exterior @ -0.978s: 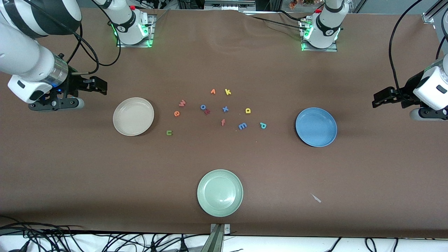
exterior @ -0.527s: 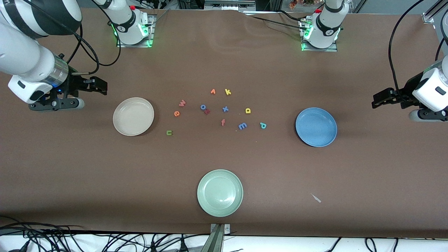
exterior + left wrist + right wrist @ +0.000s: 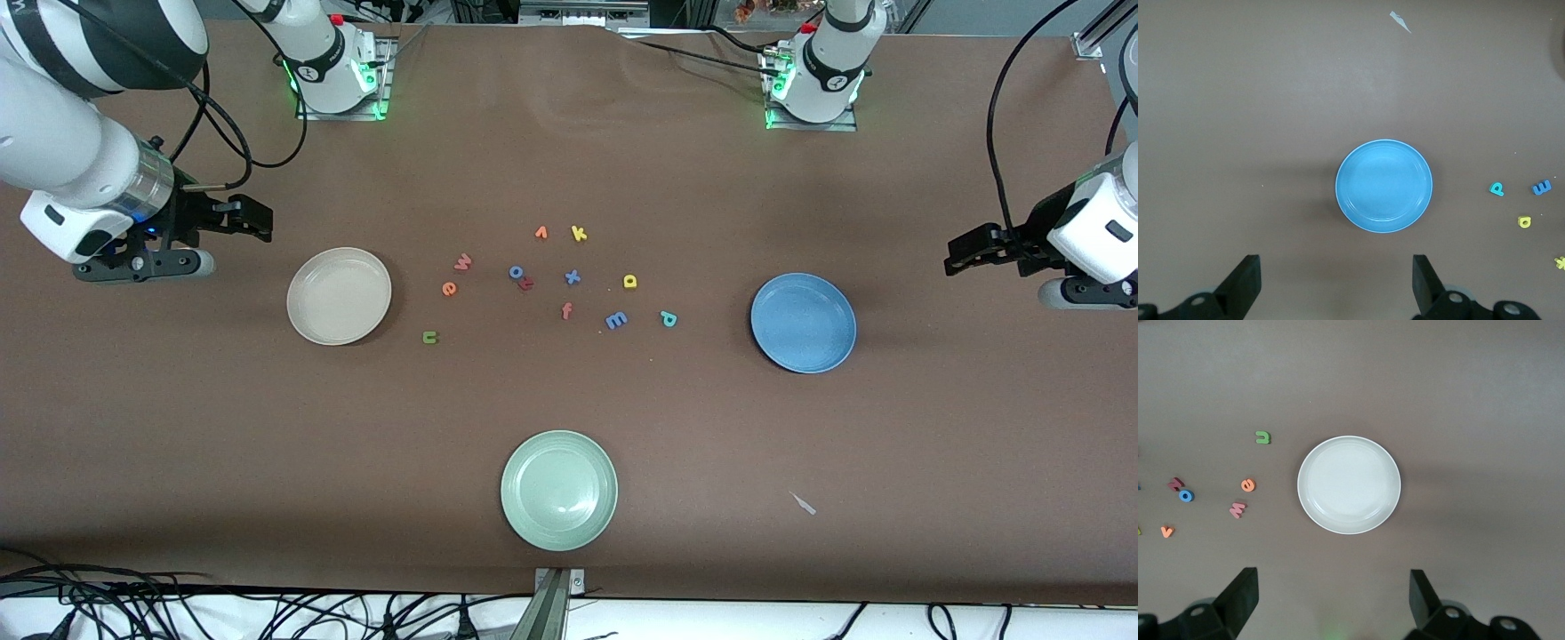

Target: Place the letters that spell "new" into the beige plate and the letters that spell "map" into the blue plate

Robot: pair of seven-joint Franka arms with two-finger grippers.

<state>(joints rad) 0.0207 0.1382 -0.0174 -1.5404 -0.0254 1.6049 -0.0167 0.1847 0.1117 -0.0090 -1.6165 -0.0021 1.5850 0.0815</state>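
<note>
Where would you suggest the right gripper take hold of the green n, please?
Probably straight down from above, the open right gripper closing across the green n on its outer side edges. It lies flat and alone on the table, nearer the front camera than the orange e, so the fingers have free room around it.

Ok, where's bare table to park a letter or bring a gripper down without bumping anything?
Bare cloth lies between the beige plate and the green plate, and between the blue plate and the green plate, save a small scrap. All three plates hold nothing. Crowded: the letter cluster between the beige and blue plates. Left gripper and right gripper wait open at the table's ends.
</note>
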